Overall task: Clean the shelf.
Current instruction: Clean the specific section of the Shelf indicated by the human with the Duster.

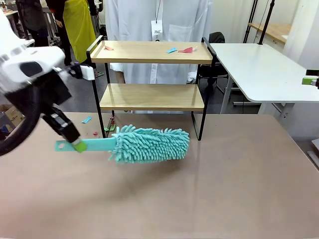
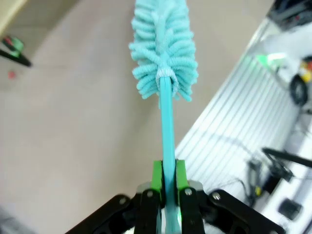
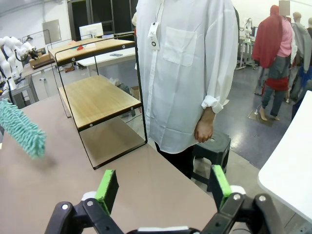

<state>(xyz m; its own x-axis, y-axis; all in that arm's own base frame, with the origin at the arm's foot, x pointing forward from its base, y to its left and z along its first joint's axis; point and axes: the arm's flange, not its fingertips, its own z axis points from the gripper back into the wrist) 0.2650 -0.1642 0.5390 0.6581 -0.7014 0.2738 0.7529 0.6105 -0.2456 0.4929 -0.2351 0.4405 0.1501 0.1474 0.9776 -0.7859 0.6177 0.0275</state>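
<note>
The shelf point(image 1: 152, 97), two wooden boards in a black frame, stands at the table's far middle. Blue point(image 1: 172, 50), red point(image 1: 187, 50) and pink point(image 1: 108, 48) paper scraps lie on its top board. My left gripper point(image 1: 79, 146) is shut on the flat handle of a teal fluffy duster point(image 1: 149, 144), whose head hovers low over the table in front of the shelf. In the left wrist view the green pads point(image 2: 157, 178) clamp the handle point(image 2: 168, 131). My right gripper point(image 3: 165, 187) is open and holds nothing, off to the side of the shelf point(image 3: 100, 97).
A person in a white shirt point(image 1: 157, 20) stands right behind the shelf. More scraps point(image 1: 86, 119) lie on the brown table by the shelf's left feet. A white table point(image 1: 264, 69) stands at the back right. A dark stool point(image 3: 212, 146) is by the person.
</note>
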